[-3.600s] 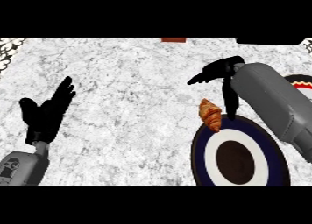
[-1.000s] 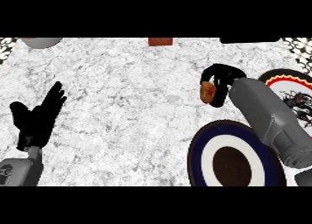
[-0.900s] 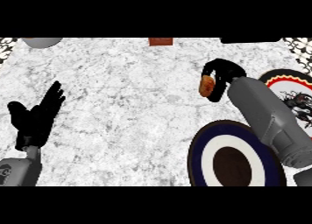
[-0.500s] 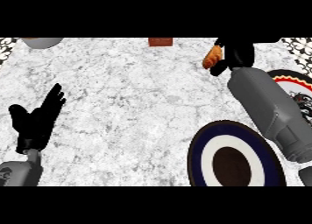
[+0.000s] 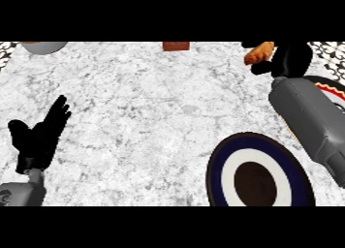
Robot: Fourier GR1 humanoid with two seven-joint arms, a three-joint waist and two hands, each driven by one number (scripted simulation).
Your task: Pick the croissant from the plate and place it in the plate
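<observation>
The golden-brown croissant (image 5: 259, 53) is up at the far right of the head view, lifted off the counter, with my right hand (image 5: 290, 57) shut on it. Below it, near the front right, lies a round plate (image 5: 259, 172) with a dark blue rim, white ring and dark brown centre; nothing is on it. A second plate (image 5: 341, 99) with a red and black patterned rim shows at the right edge, mostly hidden behind my right forearm. My left hand (image 5: 38, 138) rests open at the left, fingers up.
A grey bowl (image 5: 42, 46) sits at the far left back edge and a small brown block (image 5: 176, 46) at the back middle. The marble counter (image 5: 147, 116) spreads between the hands. Patterned tiling shows at both top corners.
My right hand closed on the croissant at the blue plate's rim, lifted it and carried it away toward the far right. The left hand stayed nearly still.
</observation>
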